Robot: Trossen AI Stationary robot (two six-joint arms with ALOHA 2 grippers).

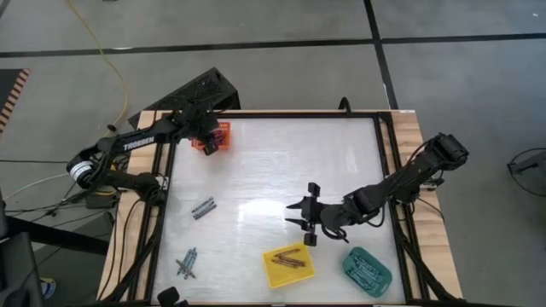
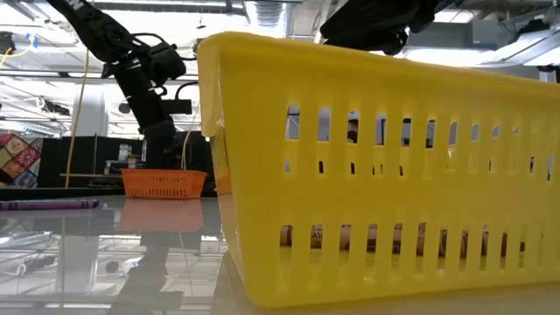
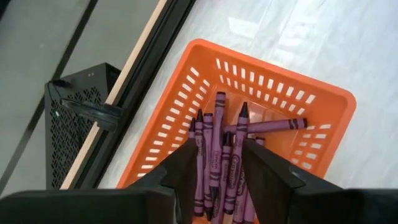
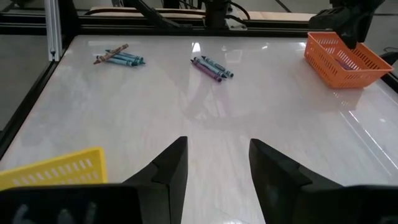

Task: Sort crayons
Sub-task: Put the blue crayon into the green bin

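Note:
My left gripper [image 1: 207, 135] [image 3: 219, 149] hangs open just above the orange tray [image 1: 223, 135] at the table's far left. Several purple crayons [image 3: 219, 155] lie in that tray, showing between the fingers, which touch none of them. My right gripper [image 1: 299, 215] [image 4: 217, 149] is open and empty above the bare middle of the table. A purple and teal group of crayons [image 1: 203, 208] [image 4: 211, 65] lies flat on the table at left of centre. A brownish and teal group of crayons [image 1: 186, 263] [image 4: 118, 57] lies near the front left.
The yellow tray [image 1: 288, 264] with brownish crayons stands at the near edge, just in front of my right gripper. The teal tray [image 1: 367, 269] with crayons stands to its right. A dark frame [image 1: 382, 162] runs round the table. A black box [image 3: 74, 118] sits beyond the far left corner.

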